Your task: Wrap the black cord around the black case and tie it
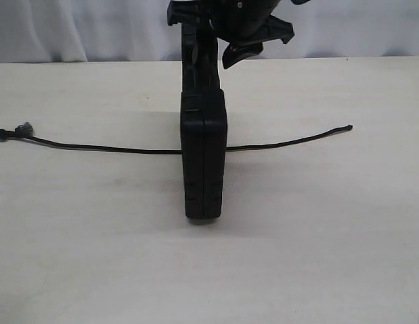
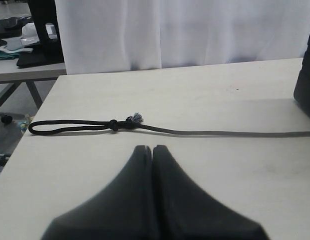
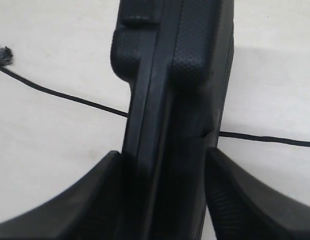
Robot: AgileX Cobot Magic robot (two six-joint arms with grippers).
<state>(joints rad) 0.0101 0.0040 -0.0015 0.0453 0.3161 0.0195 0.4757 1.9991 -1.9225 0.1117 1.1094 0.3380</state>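
The table (image 1: 330, 256) is occupied at its middle by the black case (image 1: 204, 162), stood on edge. The case is straddled by the right gripper (image 3: 164, 165); whether it is squeezed cannot be told. The left gripper (image 2: 153, 150) is clenched, empty. The black cord (image 1: 101, 145) is laid flat across the table past the case.

The left tool (image 2: 152, 148) is closed tight, its two fingers (image 2: 137, 195) pressed together with no gap. It points out over the surface (image 2: 204, 95), a little above it. The right tool (image 3: 164, 157) points down from above. Its fingers (image 3: 80, 205) stand wide, one on each side of the black case (image 3: 174, 60), right beside it. Whether they squeeze it is hard to tell.
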